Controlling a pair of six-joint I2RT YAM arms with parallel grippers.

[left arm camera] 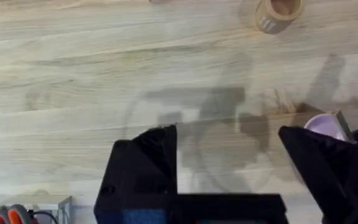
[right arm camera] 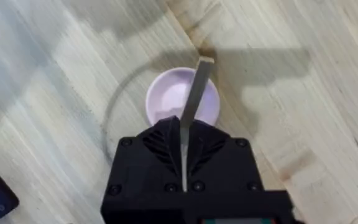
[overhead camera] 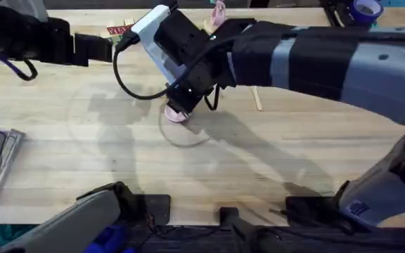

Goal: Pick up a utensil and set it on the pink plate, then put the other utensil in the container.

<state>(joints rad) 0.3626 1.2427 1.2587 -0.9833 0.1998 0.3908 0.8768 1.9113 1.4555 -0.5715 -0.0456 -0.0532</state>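
Center of overhead frame: right gripper (right arm camera: 183, 134) clamps a utensil (right arm camera: 194, 93) above the pink plate (right arm camera: 166, 99). Left gripper (left arm camera: 229, 162) spread wide, nothing held. Cup (left arm camera: 278, 12) contents indiscernible.

Right gripper (overhead camera: 183, 105) over pink plate (overhead camera: 176, 114)

pale utensil (right arm camera: 196, 87) above pink plate (right arm camera: 166, 99)
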